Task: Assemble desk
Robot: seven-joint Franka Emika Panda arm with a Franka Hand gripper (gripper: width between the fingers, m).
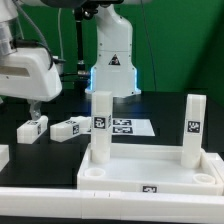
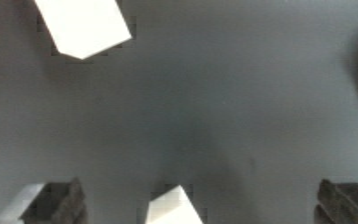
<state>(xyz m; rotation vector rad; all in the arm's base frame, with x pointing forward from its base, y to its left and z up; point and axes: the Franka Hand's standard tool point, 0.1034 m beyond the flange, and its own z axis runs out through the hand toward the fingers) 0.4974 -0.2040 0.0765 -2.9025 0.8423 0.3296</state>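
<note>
Foreground strip: a white band is seen along the exterior view's lower edge, just in front of the tabletop; what it is cannot be told
Tabletop: laid flat on the black table, raised rim upward, its long near edge running parallel to the strip
Left upright leg: seated vertically in the far corner socket on the exterior view's left
Right upright leg: seated vertically in the far corner socket on the exterior view's right
Near sockets: seen as open round holes at both front corners
First loose leg: laid flat on the table, well apart from the tabletop's left edge
Second loose leg: laid flat just beside the first, not touching it
Marker board: flat behind the left upright leg, partly hidden by it
Gripper: held above the first loose leg, clear of it; the fingers are spread wide and nothing is gripped
White shape: seen low between the fingers, probably a leg end, too blurred to confirm
Open room: bare black table is left between the loose legs and the tabletop
</note>
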